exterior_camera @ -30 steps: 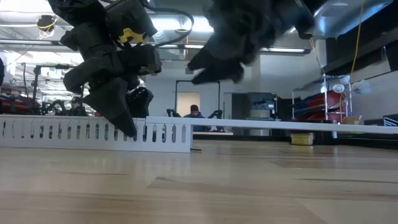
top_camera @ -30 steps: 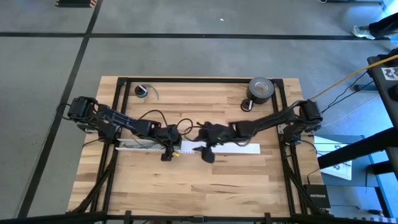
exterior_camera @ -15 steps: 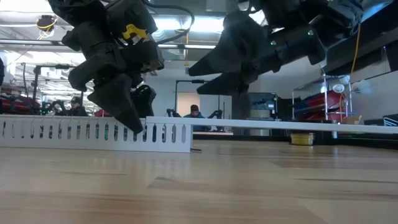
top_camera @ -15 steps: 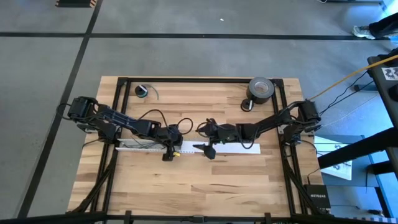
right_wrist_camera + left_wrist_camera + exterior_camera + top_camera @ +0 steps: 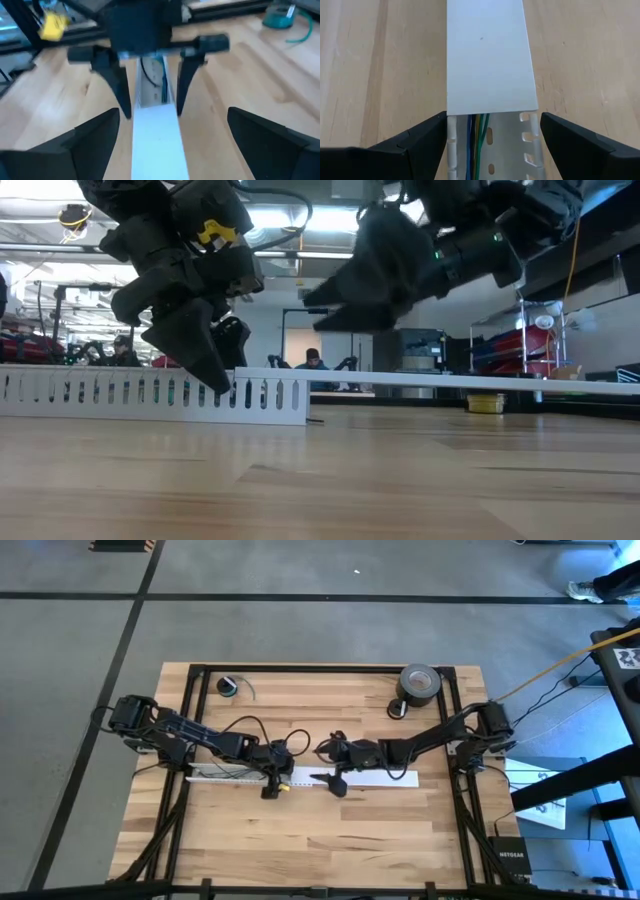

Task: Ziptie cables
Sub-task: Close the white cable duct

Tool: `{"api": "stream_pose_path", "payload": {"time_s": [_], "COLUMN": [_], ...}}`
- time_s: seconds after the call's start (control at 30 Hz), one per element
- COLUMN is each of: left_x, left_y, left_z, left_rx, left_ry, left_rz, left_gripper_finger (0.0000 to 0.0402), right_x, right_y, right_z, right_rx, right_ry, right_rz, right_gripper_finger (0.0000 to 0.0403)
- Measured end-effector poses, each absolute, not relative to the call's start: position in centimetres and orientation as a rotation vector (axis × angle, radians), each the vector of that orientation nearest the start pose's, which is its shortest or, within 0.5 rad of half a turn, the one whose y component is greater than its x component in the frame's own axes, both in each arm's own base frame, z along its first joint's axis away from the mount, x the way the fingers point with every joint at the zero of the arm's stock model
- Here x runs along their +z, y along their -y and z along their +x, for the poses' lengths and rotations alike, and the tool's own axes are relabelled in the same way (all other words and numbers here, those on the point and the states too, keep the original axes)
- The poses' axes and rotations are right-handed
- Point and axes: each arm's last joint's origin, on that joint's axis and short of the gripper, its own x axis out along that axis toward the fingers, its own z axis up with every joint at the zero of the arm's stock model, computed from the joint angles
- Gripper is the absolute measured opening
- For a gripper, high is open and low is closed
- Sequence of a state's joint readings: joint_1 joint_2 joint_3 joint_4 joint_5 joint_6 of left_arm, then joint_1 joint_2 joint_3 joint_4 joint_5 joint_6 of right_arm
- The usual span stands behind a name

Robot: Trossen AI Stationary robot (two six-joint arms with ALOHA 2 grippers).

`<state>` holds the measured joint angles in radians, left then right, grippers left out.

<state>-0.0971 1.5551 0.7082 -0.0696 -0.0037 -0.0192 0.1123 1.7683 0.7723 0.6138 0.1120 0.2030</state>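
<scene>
Two grippers hang wide open over one long white strip, and neither has hold of anything.

The left gripper [image 5: 492, 145] is down low at the slotted white channel [image 5: 520, 160], with one dark finger [image 5: 415, 145] on each side of it, near the walls; whether they touch, I cannot tell. The cables [image 5: 477, 145], green, blue and yellowish wires, lie inside the channel right between those fingers and run under the flat white cover [image 5: 487, 55] just ahead of them. The right gripper [image 5: 175, 145] is up in the air above the cover [image 5: 157, 150], its fingers spread far apart, facing the left gripper [image 5: 150, 107]. Well behind the right gripper a roll of dark tape [image 5: 419, 684] sits on the wooden table [image 5: 330, 840].
</scene>
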Motion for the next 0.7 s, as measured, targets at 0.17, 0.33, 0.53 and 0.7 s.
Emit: {"api": "stream_pose_path", "payload": {"time_s": [0.17,0.33,0.53,0.7], "left_x": [14.7,14.7,14.7,14.7], "left_y": [2.7,2.7,2.7,2.7], "left_z": [28.1,28.1,28.1,28.0], "left_rx": [-0.079,-0.078,-0.078,-0.078], "left_ry": [-0.916,-0.915,-0.917,-0.918], "left_rz": [0.030,0.029,0.029,0.029], "left_gripper_finger": [0.0298,0.0298,0.0298,0.0298], "right_x": [13.9,13.2,12.9,12.0], "right_y": [-4.8,-5.8,-5.9,-5.9], "right_z": [35.2,37.0,37.9,38.0], "right_rx": [-0.012,0.011,0.006,-0.008], "right_ry": [-0.435,-0.525,-0.581,-0.602], "right_rz": [0.141,0.092,0.063,0.057], "right_gripper_finger": [0.0355,0.0355,0.0355,0.0355]}}
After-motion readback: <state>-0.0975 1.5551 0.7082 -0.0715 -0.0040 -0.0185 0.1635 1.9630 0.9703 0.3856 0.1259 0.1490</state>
